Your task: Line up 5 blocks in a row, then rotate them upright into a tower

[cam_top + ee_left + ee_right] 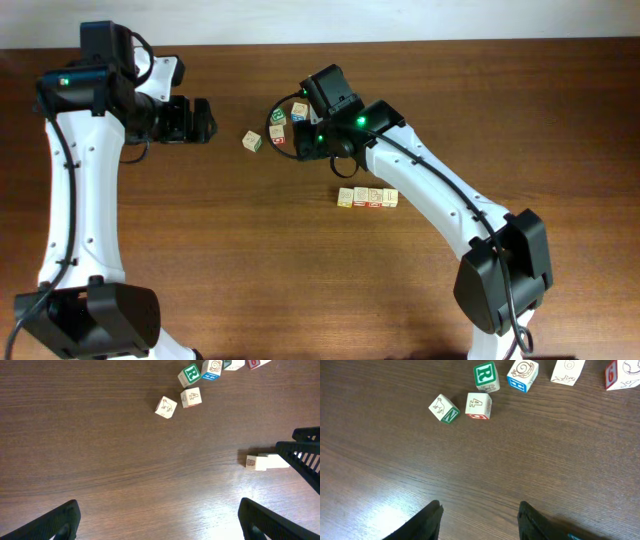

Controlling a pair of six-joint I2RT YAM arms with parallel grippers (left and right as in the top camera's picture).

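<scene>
Table is dark wood grain. The blocks lie as one joined row, faces touching, running left to right, right of the table's centre and on the near side of the scattered cubes. I make out four cubes from overhead and cannot confirm the count. The row is apart from both pincers, and nothing touches it. The right gripper hangs over the scattered cubes, left of the row and farther back. Its two dark fingers are partly spread, with bare table between them and nothing held. Ahead of it in the wrist view are the green R cube, a cube marked 4 just beside it, a tilted cube with a green N, a blue-faced snail cube, a pale cube and a red-faced cube, the last cut off by the frame edge. The left gripper is at the far left of the table, well apart from the row. Its jaws are spread fully and it is empty.
</scene>
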